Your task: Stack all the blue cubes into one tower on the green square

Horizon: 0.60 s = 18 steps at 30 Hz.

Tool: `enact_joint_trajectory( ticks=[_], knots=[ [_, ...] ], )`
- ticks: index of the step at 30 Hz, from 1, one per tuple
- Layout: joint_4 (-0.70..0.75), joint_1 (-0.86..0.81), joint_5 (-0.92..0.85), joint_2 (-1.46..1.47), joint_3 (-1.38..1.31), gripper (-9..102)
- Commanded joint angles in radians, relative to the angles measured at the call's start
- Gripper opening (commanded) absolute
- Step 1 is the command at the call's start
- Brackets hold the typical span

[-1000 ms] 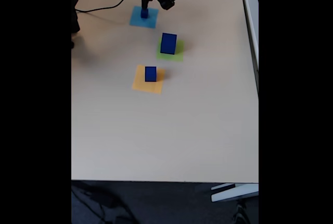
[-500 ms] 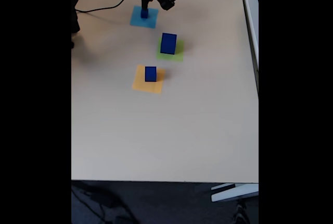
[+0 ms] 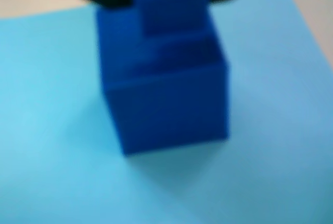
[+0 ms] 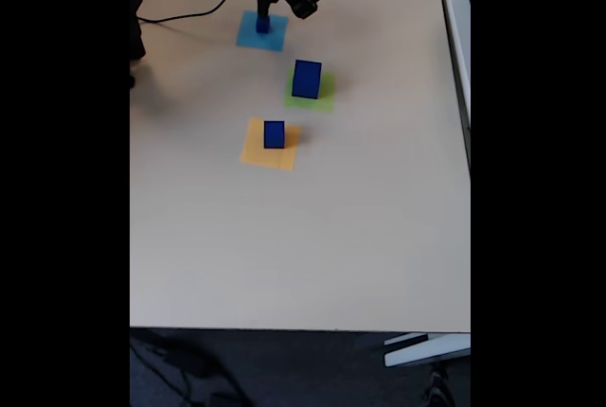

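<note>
Blue cubes sit one to a paper square on the beige table (image 4: 331, 237). In the fixed view I see the largest cube (image 4: 306, 79) on the green square (image 4: 325, 97), a middle cube (image 4: 274, 133) on the orange-yellow square (image 4: 256, 153), and the gripper (image 4: 263, 11) directly over a small cube (image 4: 262, 23) on the light-blue square (image 4: 277, 38). The wrist view shows a smaller cube (image 3: 171, 8) atop this one; the jaws are only slightly parted
</note>
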<state>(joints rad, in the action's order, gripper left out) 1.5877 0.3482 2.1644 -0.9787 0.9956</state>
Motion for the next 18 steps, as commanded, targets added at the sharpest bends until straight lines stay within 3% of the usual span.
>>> enact_joint_trajectory(
  ticks=[1,18],
  knots=[
    [-0.006,-0.012,-0.008,-0.006,-0.002,0],
    [-0.014,-0.011,0.000,0.000,0.002,0]
  ],
)
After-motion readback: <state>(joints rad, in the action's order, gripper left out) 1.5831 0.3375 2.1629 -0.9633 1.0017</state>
